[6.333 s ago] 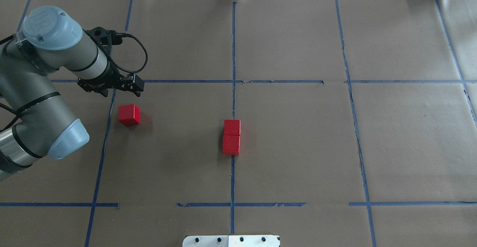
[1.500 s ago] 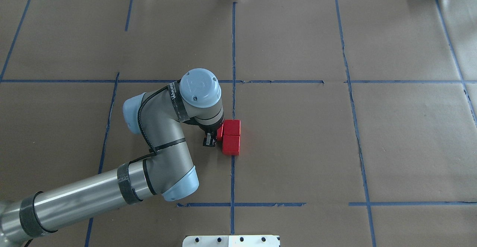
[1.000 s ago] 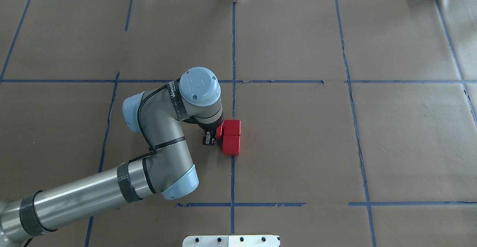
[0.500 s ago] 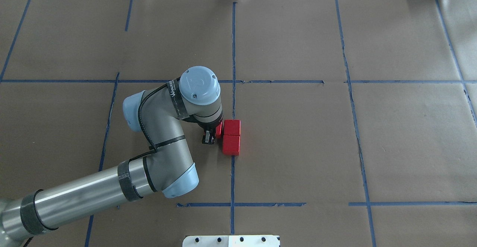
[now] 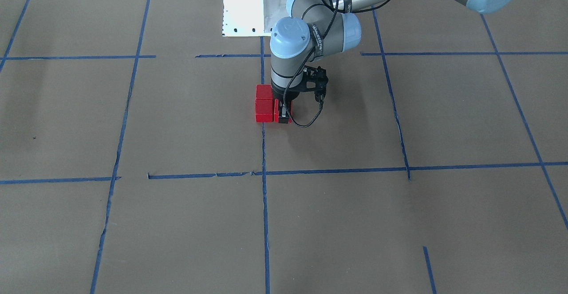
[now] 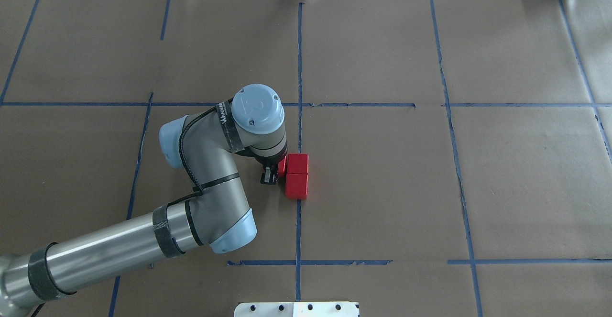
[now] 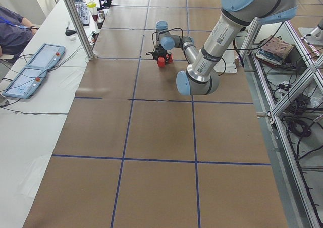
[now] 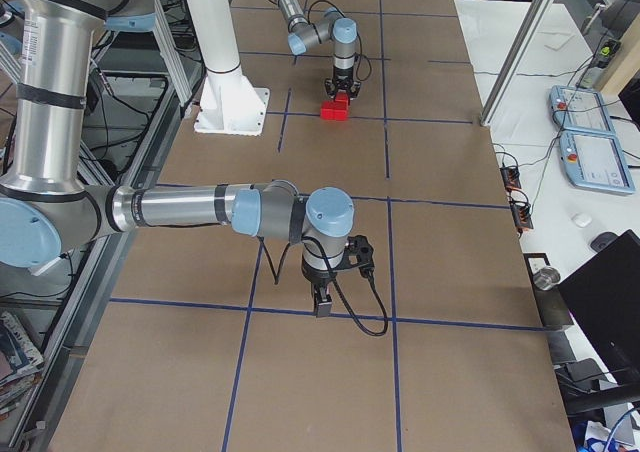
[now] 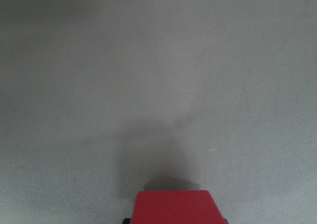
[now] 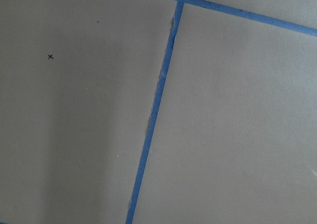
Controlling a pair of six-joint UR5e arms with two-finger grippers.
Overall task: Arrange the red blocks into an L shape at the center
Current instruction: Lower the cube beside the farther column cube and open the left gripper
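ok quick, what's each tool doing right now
left tool: closed on a red block
right tool: empty, above the table; whether open or closed, moving or still, cannot be told

Right pincer (image 8: 322, 309) tip-down over a blue tape line (image 8: 450, 321) — far off, left pincer (image 8: 343, 94) at the red blocks (image 8: 333, 112)

Plain brown paper covers the tabletop (image 6: 382, 202), ruled into large squares by blue tape lines (image 6: 300, 59). Along its far side runs a white bench (image 7: 30, 137) bearing grey control pendants (image 7: 44, 55), beside an aluminium post (image 7: 76, 23). Lighting is even.
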